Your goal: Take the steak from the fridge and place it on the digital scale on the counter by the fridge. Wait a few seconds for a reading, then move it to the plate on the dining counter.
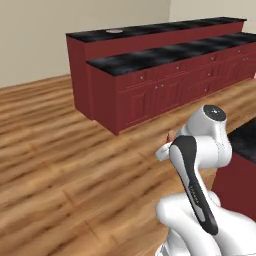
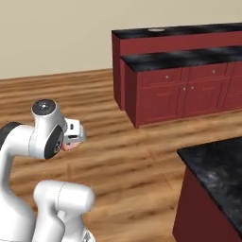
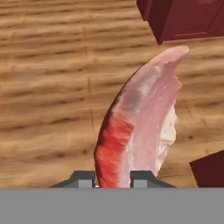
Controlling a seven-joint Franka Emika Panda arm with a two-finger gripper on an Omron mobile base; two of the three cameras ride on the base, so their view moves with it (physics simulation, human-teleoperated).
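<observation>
The steak (image 3: 140, 122) is a pinkish-red slab standing edge-up between my fingers, over the wooden floor. My gripper (image 3: 113, 179) is shut on its lower end. From the base, the gripper (image 2: 72, 140) sits just ahead of the arm's wrist, with a bit of pink steak (image 2: 69, 147) under it; in the left base view the gripper (image 1: 167, 144) is mostly hidden behind the arm. The dining counter (image 1: 150, 56) (image 2: 189, 56) stands some way ahead across the floor. A small flat pale disc, the plate (image 1: 114, 31) (image 2: 156, 30), lies on its upper level.
A second black-topped red counter corner (image 2: 215, 165) (image 1: 247, 140) is close on my right. Knobbed red cabinet fronts (image 2: 189, 94) face me under the dining counter's lower level. Open wooden floor (image 1: 60, 150) stretches between me and the counter.
</observation>
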